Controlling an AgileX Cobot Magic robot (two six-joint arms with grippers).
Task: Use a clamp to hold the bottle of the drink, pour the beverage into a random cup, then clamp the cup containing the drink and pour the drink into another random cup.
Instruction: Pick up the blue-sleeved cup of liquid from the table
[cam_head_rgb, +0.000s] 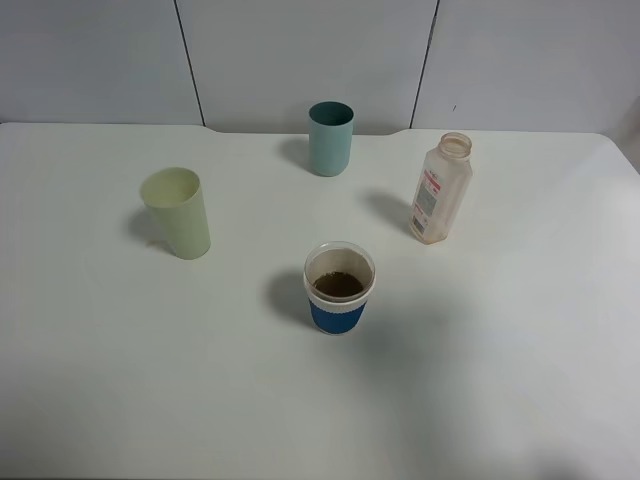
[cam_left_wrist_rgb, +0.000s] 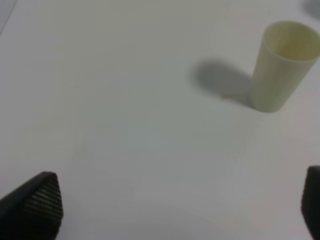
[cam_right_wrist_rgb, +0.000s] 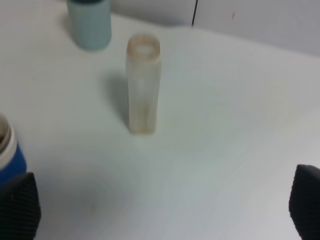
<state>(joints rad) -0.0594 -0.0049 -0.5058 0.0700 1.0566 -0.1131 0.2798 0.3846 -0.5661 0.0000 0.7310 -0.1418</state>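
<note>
The left pincer (cam_left_wrist_rgb: 175, 207) gapes wide over the counter (cam_left_wrist_rgb: 125, 125), gripping nothing (yellow-green tumbler (cam_left_wrist_rgb: 280, 65) ahead); the right pincer (cam_right_wrist_rgb: 162, 205), equally released, faces the bottle (cam_right_wrist_rgb: 143, 85).

A white table (cam_head_rgb: 520, 380) with a plain matte top fills most of the exterior high view, and its 2 far corners are rounded. Behind it stands a pale grey wall (cam_head_rgb: 300, 50) of 3 flat panels, split by 2 thin dark seams (cam_head_rgb: 188, 60) that lean slightly. The light is soft and even, leaving only blurred shadows on the tabletop. A dim grey shade lies over the table's near right part.
</note>
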